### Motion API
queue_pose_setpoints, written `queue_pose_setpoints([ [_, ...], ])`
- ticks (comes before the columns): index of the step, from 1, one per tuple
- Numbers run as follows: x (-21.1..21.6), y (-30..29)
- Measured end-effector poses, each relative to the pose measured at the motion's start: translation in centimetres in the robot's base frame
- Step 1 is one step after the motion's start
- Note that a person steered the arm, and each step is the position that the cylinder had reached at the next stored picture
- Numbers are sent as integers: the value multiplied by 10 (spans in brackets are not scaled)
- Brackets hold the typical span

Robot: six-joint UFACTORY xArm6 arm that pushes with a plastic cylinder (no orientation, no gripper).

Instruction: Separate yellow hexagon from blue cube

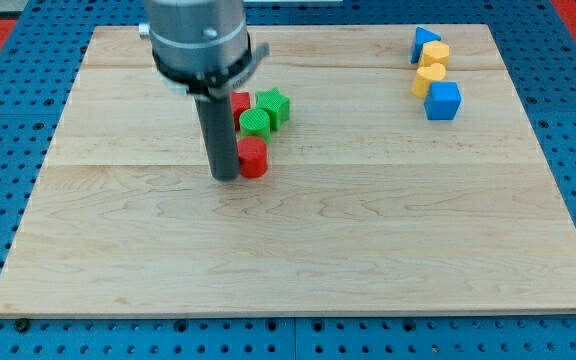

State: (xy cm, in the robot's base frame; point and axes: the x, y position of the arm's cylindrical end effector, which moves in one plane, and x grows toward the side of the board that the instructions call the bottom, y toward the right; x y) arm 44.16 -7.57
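Observation:
The yellow hexagon (435,54) lies near the view's top right of the wooden board. The blue cube (443,100) lies just below it, with a yellow heart-like block (429,78) between the two and touching the cube. A blue triangular block (424,40) sits against the hexagon's upper left. My tip (226,177) rests on the board far to the view's left of this group, touching the left side of a red block (254,157).
By my tip there is a cluster: a green round block (256,122), a green star (274,105) and a second red block (239,103) partly hidden behind the rod. The wooden board (298,250) sits on a blue pegboard surface.

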Motion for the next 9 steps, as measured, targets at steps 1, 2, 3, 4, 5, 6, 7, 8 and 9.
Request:
queue_pose_setpoints([
  [1,-5,6],
  [2,-3,7],
  [3,13,-10],
  [4,80,16],
  [5,51,135],
  [6,-11,261],
  [7,-66,275],
  [8,-118,296],
  [9,-132,301],
])
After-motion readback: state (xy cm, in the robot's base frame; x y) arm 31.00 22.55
